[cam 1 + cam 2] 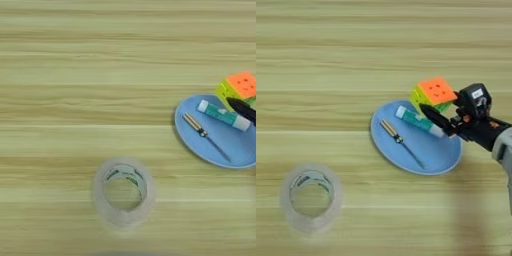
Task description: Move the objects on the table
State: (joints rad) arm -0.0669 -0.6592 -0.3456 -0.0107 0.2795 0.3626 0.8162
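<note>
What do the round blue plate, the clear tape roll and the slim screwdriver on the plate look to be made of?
Round blue plate: likely plastic, judging by its even matte colour and thin rim, though glazed ceramic is possible. Clear tape roll: translucent plastic film, since the wood grain shows through it. Slim screwdriver: a thin grey shaft that looks like metal, and a striped handle, probably plastic.

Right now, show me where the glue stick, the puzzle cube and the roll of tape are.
glue stick [223,114]: left eye view, middle of its green label.
puzzle cube [437,91]: right eye view, centre of its orange top face.
roll of tape [123,191]: left eye view, its clear right wall.
</note>
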